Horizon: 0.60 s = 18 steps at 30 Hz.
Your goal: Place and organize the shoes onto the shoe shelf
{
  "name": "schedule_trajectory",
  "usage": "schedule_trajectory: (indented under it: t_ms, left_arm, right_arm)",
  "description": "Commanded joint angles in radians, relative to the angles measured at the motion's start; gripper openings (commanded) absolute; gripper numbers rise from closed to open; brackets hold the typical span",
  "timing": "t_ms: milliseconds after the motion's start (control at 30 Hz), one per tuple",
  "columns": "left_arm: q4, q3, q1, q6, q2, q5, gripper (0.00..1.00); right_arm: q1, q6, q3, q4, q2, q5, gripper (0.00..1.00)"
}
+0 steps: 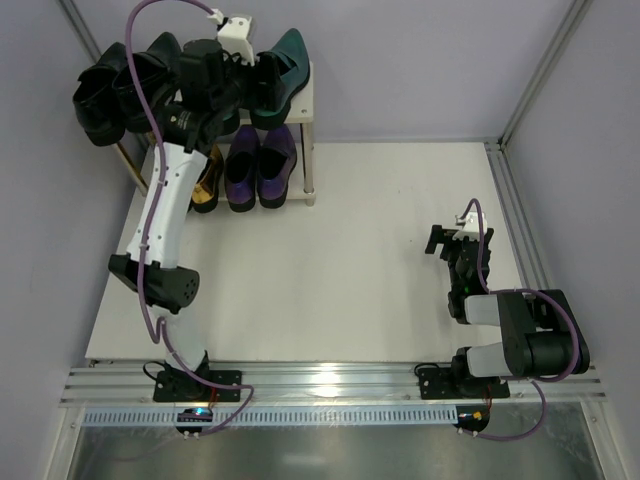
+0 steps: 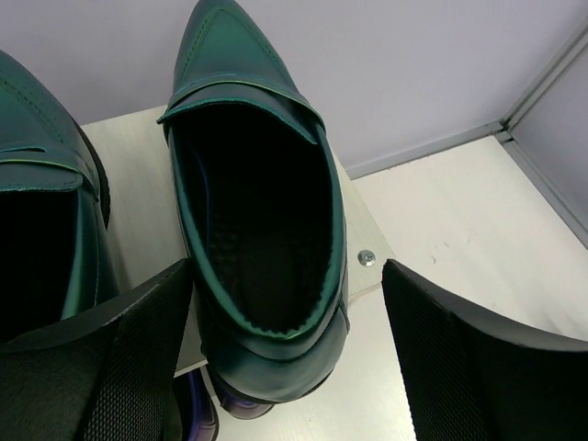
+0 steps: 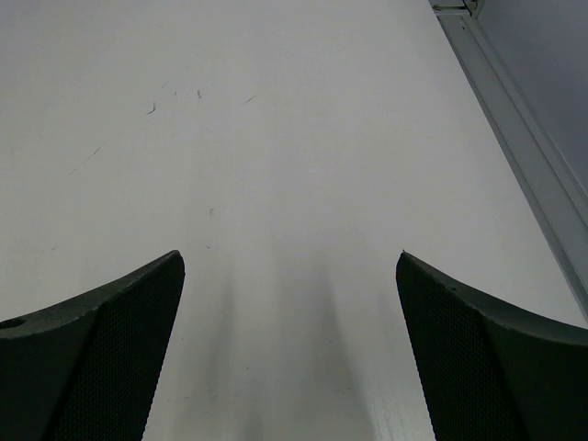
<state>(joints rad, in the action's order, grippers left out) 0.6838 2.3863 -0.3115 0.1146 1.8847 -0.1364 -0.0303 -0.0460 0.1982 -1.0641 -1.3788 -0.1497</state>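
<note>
Right gripper (image 3: 289, 262) spread wide over white table (image 1: 350, 250), left gripper (image 2: 287, 266) spread around heel of green loafer (image 2: 257, 211) on shoe shelf (image 2: 138, 193) top board, second green loafer (image 2: 41, 230) beside it, black pair (image 1: 105, 95) further left, purple pair (image 1: 260, 165) and gold loafer (image 1: 207, 180) below

The dark mesh-faced fingers (image 3: 101, 349) are being held wide apart above the white bench (image 3: 294, 138). Faint scuff marks (image 3: 152, 108) are being shown far left, a metal rail (image 3: 522, 156) being seen along the right edge.
</note>
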Motion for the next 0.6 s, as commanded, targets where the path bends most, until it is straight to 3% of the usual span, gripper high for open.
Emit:
schedule_trajectory:
  t_ms: [0, 167, 267, 333, 367, 433, 567]
  left_arm:
    - [-0.009, 0.004, -0.009, -0.024, 0.031, 0.044, 0.81]
    - [-0.015, 0.008, -0.023, -0.032, 0.057, 0.047, 0.72]
    - [-0.013, 0.010, -0.037, -0.038, 0.071, 0.058, 0.57]
    - [-0.007, 0.010, -0.049, -0.044, 0.074, 0.086, 0.36]
    - [-0.007, 0.010, -0.054, -0.047, 0.073, 0.099, 0.18]
    - [-0.009, 0.005, -0.063, -0.049, 0.068, 0.159, 0.01]
    - [-0.029, -0.013, -0.104, -0.052, 0.034, 0.291, 0.00]
  right_arm:
    - [0.003, 0.014, 0.009, -0.051, 0.014, 0.009, 0.97]
    - [0.003, 0.014, 0.007, -0.051, 0.012, 0.009, 0.97]
    - [0.003, 0.014, 0.007, -0.050, 0.014, 0.009, 0.97]
    - [0.003, 0.014, 0.009, -0.051, 0.012, 0.010, 0.97]
    - [0.003, 0.014, 0.009, -0.050, 0.014, 0.009, 0.97]
    - [0.003, 0.014, 0.009, -0.051, 0.012, 0.009, 0.97]
    - [0.003, 0.014, 0.009, -0.051, 0.012, 0.010, 0.97]
